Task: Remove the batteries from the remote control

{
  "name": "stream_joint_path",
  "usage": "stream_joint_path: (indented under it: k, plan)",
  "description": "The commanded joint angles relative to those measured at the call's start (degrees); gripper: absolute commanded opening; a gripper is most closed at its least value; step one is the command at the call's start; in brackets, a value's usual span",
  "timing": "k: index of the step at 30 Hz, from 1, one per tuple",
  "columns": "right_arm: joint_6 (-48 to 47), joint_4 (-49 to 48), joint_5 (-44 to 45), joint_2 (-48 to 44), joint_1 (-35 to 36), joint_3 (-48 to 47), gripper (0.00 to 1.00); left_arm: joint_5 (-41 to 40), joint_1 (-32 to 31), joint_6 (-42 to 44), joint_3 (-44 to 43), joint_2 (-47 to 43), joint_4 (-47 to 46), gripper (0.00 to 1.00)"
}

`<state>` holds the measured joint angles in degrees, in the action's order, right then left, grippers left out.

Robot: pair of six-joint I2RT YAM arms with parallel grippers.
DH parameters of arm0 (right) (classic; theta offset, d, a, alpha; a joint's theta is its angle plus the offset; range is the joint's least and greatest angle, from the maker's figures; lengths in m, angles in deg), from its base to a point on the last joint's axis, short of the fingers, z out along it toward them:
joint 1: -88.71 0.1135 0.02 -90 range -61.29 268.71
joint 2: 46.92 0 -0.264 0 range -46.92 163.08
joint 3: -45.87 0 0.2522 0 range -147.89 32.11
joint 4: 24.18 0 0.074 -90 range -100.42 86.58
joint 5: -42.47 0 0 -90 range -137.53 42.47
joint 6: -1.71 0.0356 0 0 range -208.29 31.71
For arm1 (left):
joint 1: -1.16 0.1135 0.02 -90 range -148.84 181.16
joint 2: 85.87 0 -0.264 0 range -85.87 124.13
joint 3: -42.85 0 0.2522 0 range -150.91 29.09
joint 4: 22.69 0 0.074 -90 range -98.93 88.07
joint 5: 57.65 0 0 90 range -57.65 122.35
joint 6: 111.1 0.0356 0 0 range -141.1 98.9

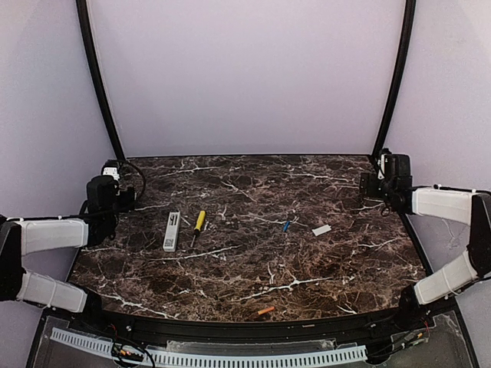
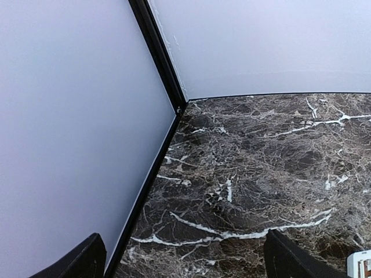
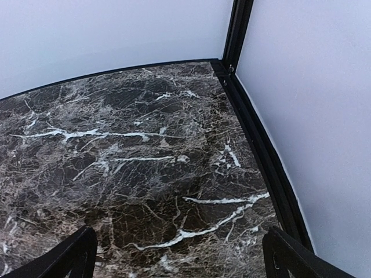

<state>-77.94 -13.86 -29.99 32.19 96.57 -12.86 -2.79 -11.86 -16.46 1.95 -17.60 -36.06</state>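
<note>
The white remote control (image 1: 172, 231) lies on the dark marble table (image 1: 253, 276) at the left; a corner of it shows in the left wrist view (image 2: 360, 265). The blue battery (image 1: 286, 225) lies near the middle. The orange battery (image 1: 265, 310) lies near the front edge. My left gripper (image 1: 115, 193) is at the far left, left of the remote, open and empty, its fingers (image 2: 87, 260) spread wide. My right gripper (image 1: 377, 184) is at the far right back, open and empty, its fingers (image 3: 290, 255) spread wide over bare marble.
A yellow-handled screwdriver (image 1: 198, 225) lies just right of the remote. A small flat white cover (image 1: 321, 229) lies right of the blue battery. White walls with black frame posts (image 1: 98, 84) enclose the table on three sides.
</note>
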Motion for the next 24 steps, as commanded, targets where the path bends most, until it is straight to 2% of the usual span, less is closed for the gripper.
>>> stream_joint_path:
  k: [1, 6, 13, 15, 18, 21, 24]
  plan:
    - [-6.99, -20.58, -0.28, -4.45, -1.08, 10.48, 0.99, 2.5, 2.05, 2.2, 2.8, 4.51, -10.32, 0.95]
    - [-11.05, -39.16, -2.58, -5.29, -2.64, 21.77, 0.99, 6.0, 5.11, 2.91, 5.87, 9.57, -19.62, 0.94]
    - [-14.12, -57.7, -7.44, -0.25, -4.93, 29.8, 0.99, 12.6, 7.17, 0.92, 8.45, 17.49, -31.72, 0.94]
    - [-12.89, -60.41, -10.4, 1.28, -6.88, 30.74, 0.98, 14.22, 7.21, 1.41, 9.63, 20.0, -36.66, 0.94]
    - [-11.14, -64.68, -15.82, 4.14, -10.7, 32.07, 0.99, 15.32, 7.64, 1.0, 11.03, 20.09, -37.97, 0.94]
    - [-10.39, -69.11, -19.67, 7.7, -12.21, 32.9, 0.99, 18.02, 7.81, 2.29, 12.15, 22.44, -43.29, 0.95]
    - [-11.02, -70.54, -23.54, 9.53, -12.69, 32.46, 0.99, 19.21, 7.8, 2.58, 12.65, 22.16, -43.69, 0.95]
